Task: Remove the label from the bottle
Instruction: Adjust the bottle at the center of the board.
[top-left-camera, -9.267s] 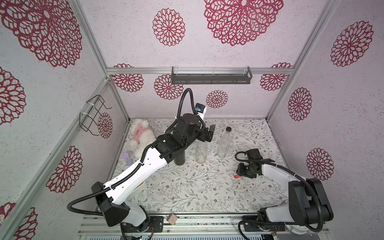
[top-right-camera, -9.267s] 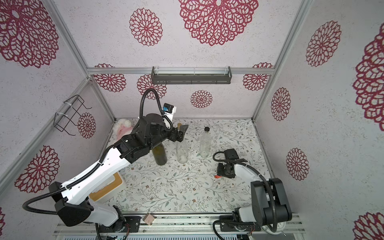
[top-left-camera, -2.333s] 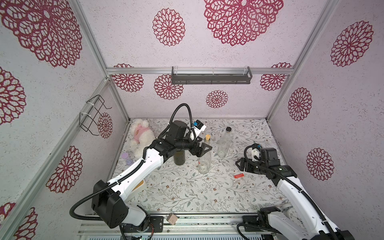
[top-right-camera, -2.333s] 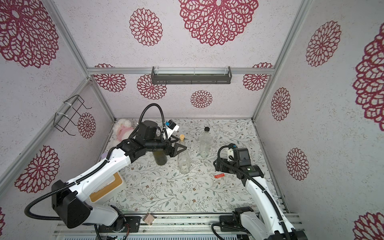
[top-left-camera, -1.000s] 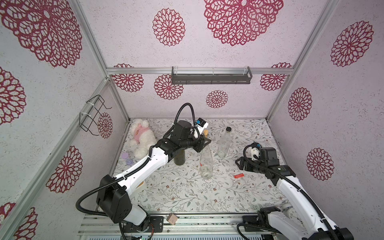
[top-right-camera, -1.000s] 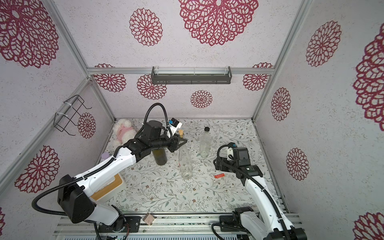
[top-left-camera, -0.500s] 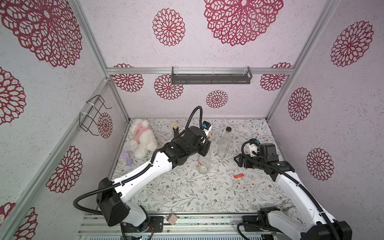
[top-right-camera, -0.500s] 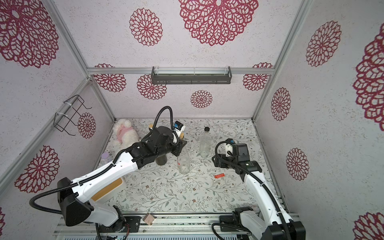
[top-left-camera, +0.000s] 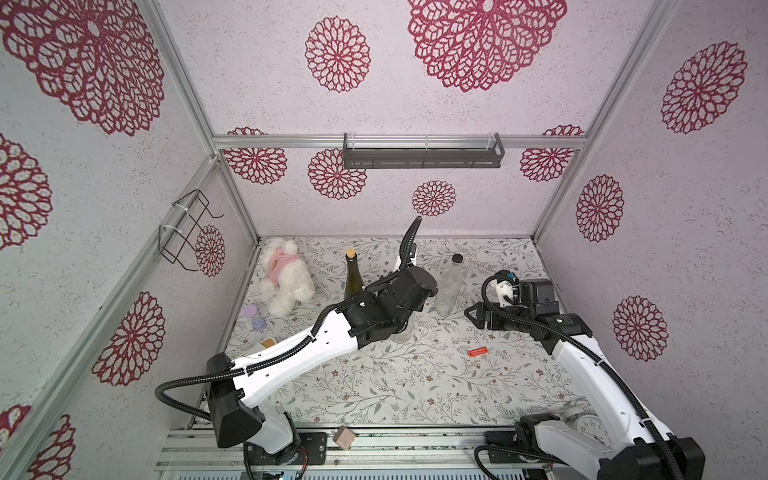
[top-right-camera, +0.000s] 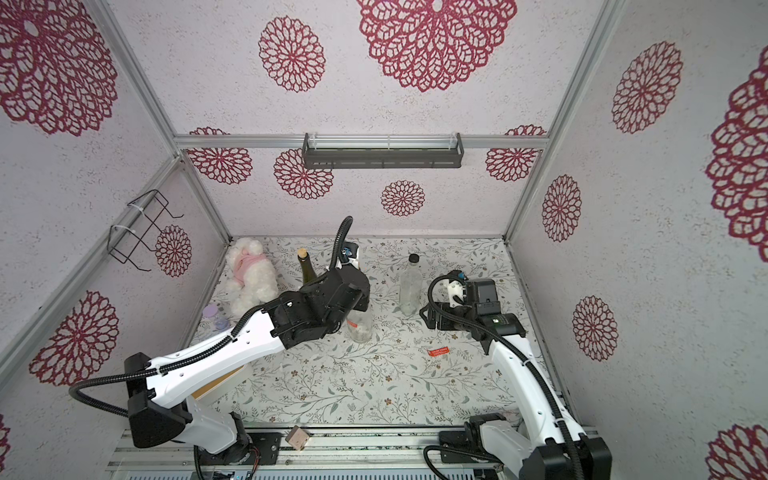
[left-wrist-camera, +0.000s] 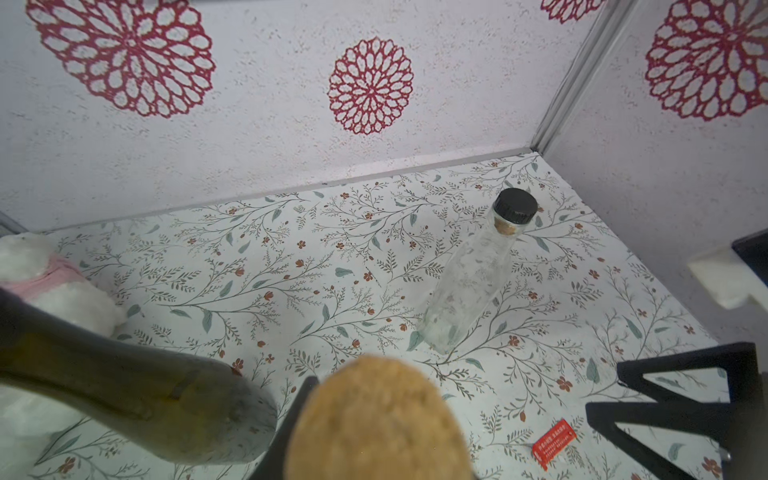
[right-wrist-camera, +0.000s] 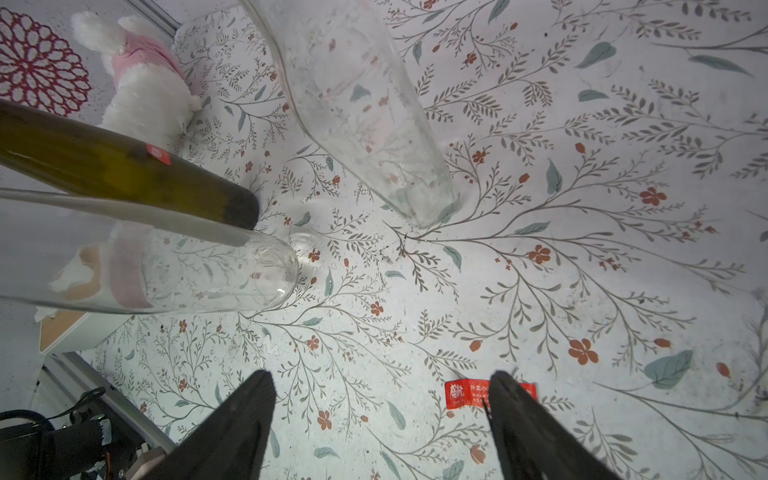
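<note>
A clear corked bottle (top-right-camera: 360, 328) stands mid-table with a reddish label (top-right-camera: 352, 323) on its side. My left gripper (top-right-camera: 358, 309) reaches down from above and is shut on its neck. The cork (left-wrist-camera: 374, 407) fills the bottom middle of the left wrist view, with one dark finger (left-wrist-camera: 293, 419) beside it. A loose red label (top-left-camera: 477, 351) (right-wrist-camera: 465, 392) lies flat on the table to the right. My right gripper (right-wrist-camera: 380, 384) hovers open just above it, holding nothing. In both top views it (top-left-camera: 473, 316) sits right of the held bottle (right-wrist-camera: 199, 270).
A dark green bottle (top-left-camera: 353, 276) stands behind the left arm. A clear black-capped bottle (top-left-camera: 449, 289) stands between the two grippers. A white plush toy (top-left-camera: 286, 276) and a purple item (top-left-camera: 253, 318) sit at far left. A clock (top-left-camera: 590, 424) stands by the right arm's base.
The left arm has swung the clear bottle from a tilt towards the front back to upright, its wrist now over the neck. The right gripper has crept slightly left. The loose label lies unmoved.
</note>
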